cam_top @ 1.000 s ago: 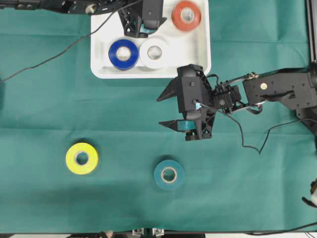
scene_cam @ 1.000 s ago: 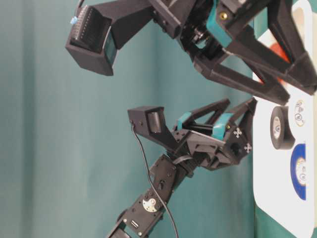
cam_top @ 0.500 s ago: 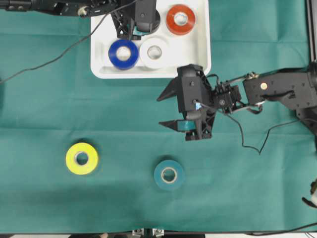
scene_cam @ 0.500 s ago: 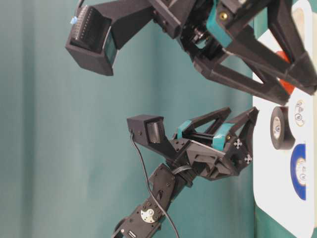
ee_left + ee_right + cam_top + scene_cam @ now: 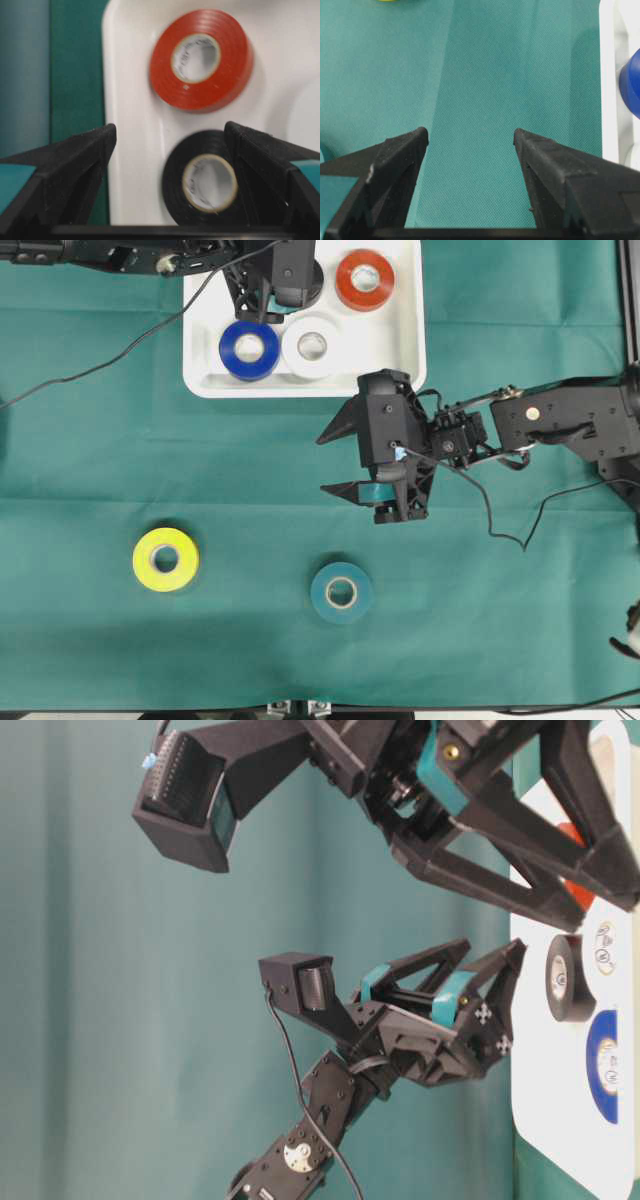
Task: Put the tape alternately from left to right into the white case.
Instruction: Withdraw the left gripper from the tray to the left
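The left gripper [image 5: 170, 135] has drawn back from the far end of the white case [image 5: 400, 335] since a second ago, jaws spread wide, nothing between them. The black roll [image 5: 207, 182] it was over now lies flat in the case beside the red roll [image 5: 364, 278], with the blue roll [image 5: 249, 349] and white roll [image 5: 313, 345] nearer. The right gripper [image 5: 338, 462] hangs open and empty over the cloth [image 5: 100, 440]. The yellow roll [image 5: 166, 559] and teal roll [image 5: 342, 592] remain outside; judged, four of six are placed

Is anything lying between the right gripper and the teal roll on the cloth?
No. In the overhead view only bare green cloth separates the right gripper from the teal roll; its jaws stand open and empty.
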You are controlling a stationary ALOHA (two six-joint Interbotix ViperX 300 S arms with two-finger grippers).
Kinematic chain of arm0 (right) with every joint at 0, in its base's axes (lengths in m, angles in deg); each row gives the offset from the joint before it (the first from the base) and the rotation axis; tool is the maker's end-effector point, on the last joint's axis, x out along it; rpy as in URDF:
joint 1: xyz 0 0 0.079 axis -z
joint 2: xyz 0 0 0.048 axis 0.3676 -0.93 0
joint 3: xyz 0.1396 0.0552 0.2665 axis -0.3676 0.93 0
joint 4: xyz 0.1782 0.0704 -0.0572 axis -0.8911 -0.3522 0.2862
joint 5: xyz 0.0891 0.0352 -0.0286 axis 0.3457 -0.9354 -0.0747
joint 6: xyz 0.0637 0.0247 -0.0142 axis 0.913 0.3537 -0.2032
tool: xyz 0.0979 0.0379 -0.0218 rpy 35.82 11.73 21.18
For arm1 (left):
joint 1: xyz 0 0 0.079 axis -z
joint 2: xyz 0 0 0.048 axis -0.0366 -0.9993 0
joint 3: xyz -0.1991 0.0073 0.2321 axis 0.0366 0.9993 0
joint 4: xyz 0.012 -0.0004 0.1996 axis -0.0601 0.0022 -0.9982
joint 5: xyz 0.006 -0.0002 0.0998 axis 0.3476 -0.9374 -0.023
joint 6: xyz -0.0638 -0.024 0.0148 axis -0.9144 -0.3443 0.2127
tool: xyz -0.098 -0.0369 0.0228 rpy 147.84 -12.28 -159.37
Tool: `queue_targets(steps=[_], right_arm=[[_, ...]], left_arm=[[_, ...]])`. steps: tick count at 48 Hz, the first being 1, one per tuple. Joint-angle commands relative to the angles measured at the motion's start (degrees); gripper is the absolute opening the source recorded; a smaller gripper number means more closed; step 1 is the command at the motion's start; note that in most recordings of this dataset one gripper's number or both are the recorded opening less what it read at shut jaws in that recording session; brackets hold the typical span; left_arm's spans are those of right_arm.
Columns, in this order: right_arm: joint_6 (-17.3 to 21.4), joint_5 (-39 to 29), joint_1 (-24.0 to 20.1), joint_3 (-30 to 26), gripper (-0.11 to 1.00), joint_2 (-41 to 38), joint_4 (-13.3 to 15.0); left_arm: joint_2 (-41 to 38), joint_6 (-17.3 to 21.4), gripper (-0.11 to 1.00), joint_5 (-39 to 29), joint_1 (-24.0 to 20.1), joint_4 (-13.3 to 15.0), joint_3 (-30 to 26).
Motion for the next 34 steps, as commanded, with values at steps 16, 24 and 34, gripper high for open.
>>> queue_targets(steps=[16,24,34], right_arm=[[-0.18,0.44,-0.18,-0.53,0.76,0.79,0.09],[-0.18,0.44,-0.18,-0.53,0.76,0.79,0.09],[-0.26,0.44,-0.18,-0.62,0.76,0.79,0.18]], left_arm=[[10.9,-0.44,0.74,-0.62,5.36,0.35,8.35],[13.8,-1.58,0.74,-0.62,7.29,0.53,12.3],[16.7,-6.33,0.74,-0.62,9.05,0.44,15.82]])
